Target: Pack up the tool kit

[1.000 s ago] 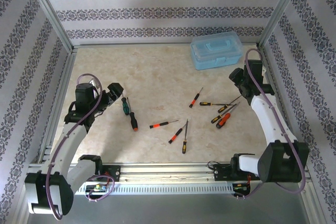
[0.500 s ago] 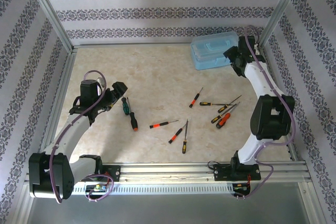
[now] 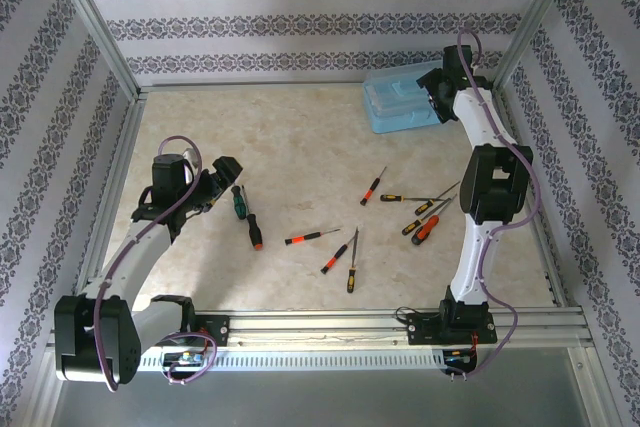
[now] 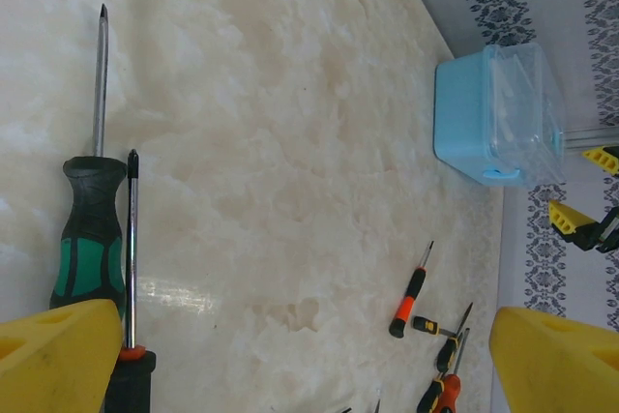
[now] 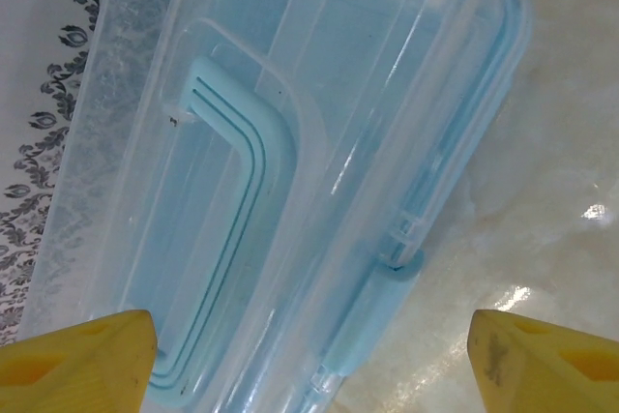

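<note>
Pale-blue translucent box (image 3: 403,99), closed

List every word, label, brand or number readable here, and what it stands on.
No text can be read anywhere.
Blue tool box: lid and handle are bare, no lettering.
Green-handled screwdriver: no mark shows on its grip.
Orange-handled screwdriver: too small to tell.
Wallpaper: ornament only, no letters.

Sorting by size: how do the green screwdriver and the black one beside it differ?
The green screwdriver has a thick green-and-black handle; the black screwdriver a slimmer black one with a red collar. The black screwdriver lies offset, its tip beside the green screwdriver's handle. Both lie flat, pointing away.
</note>
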Robot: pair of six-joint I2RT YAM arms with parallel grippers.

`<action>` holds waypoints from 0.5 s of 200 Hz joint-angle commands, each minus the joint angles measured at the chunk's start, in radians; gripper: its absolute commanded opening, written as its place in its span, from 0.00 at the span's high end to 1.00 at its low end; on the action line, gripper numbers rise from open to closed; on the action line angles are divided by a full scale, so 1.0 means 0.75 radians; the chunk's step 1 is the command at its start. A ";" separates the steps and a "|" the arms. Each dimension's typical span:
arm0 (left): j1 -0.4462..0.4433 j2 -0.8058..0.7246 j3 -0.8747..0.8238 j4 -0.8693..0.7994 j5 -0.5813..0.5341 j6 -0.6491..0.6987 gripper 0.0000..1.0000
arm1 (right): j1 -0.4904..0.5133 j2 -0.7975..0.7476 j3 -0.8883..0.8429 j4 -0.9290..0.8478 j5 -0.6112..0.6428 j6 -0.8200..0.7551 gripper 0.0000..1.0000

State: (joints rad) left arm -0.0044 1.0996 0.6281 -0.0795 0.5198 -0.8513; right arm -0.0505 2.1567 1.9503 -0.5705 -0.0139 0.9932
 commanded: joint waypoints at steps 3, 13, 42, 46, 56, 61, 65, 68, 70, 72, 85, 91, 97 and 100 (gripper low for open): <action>0.008 0.043 -0.011 0.062 0.002 -0.022 0.03 | -0.007 0.072 0.104 -0.078 -0.010 0.029 0.16; 0.006 0.057 -0.009 0.064 0.008 -0.024 0.03 | -0.008 0.092 0.118 -0.072 -0.020 0.034 0.16; 0.006 0.074 0.017 0.026 -0.003 -0.003 0.03 | -0.006 0.172 0.200 -0.134 -0.046 0.038 0.18; 0.006 0.073 0.019 0.023 -0.003 -0.001 0.03 | -0.005 0.177 0.203 -0.142 -0.047 0.035 0.18; 0.008 0.070 0.025 0.013 -0.010 -0.002 0.03 | -0.002 0.177 0.190 -0.137 -0.041 0.028 0.18; 0.007 0.068 0.027 0.012 -0.012 -0.003 0.03 | 0.000 0.176 0.178 -0.131 -0.038 0.024 0.18; 0.006 0.066 0.026 0.012 -0.012 -0.006 0.03 | 0.000 0.176 0.169 -0.127 -0.040 0.021 0.18; 0.006 0.064 0.027 0.012 -0.011 -0.006 0.03 | 0.000 0.176 0.164 -0.124 -0.042 0.020 0.19; 0.006 0.062 0.027 0.012 -0.012 -0.008 0.03 | 0.001 0.176 0.160 -0.122 -0.045 0.018 0.19; 0.006 0.061 0.028 0.012 -0.012 -0.008 0.03 | 0.002 0.178 0.158 -0.118 -0.048 0.016 0.19; 0.006 0.054 0.028 0.005 -0.018 -0.010 0.03 | 0.003 0.186 0.146 -0.121 -0.070 -0.002 0.21; 0.006 0.052 0.031 0.000 -0.018 -0.009 0.03 | 0.006 0.188 0.141 -0.121 -0.077 -0.016 0.22; 0.006 0.049 0.032 -0.006 -0.022 -0.009 0.04 | 0.009 0.188 0.132 -0.114 -0.092 -0.035 0.23; 0.006 0.046 0.031 -0.009 -0.022 -0.010 0.04 | 0.010 0.188 0.131 -0.112 -0.099 -0.048 0.24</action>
State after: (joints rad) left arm -0.0044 1.1549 0.6281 -0.0734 0.5159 -0.8547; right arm -0.0498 2.2768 2.0663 -0.6273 -0.0479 0.9966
